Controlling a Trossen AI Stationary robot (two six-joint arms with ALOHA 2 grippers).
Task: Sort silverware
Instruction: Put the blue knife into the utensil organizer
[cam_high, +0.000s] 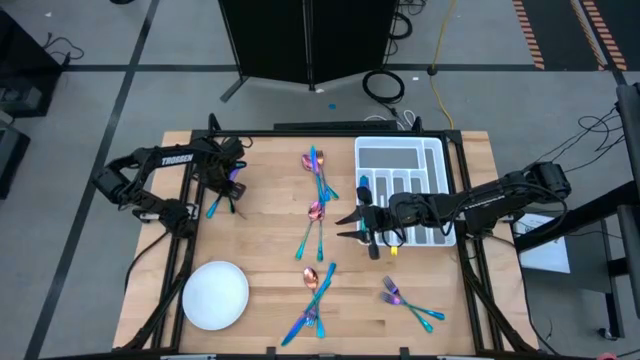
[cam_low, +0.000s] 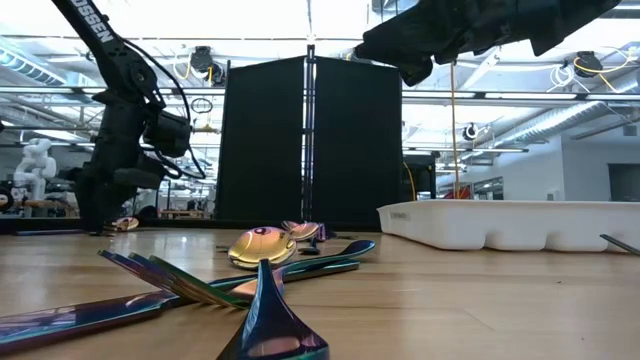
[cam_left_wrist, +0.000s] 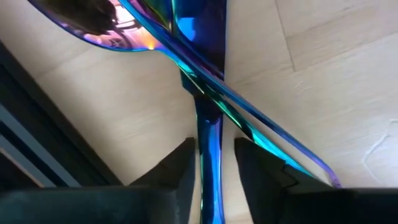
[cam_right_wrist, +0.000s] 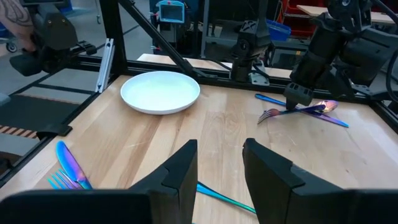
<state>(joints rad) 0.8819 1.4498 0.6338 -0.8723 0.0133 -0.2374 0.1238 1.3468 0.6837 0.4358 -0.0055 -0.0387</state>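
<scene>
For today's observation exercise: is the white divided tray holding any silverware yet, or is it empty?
Cannot tell fully. The white divided tray shows bare compartments at its far end, but the right gripper and arm cover its near end.

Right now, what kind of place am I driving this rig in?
Most likely a robotics lab or workshop, not a kitchen: a black-framed wooden table, cables across a concrete floor, a white humanoid robot and exposed ceiling pipes in the background.
</scene>
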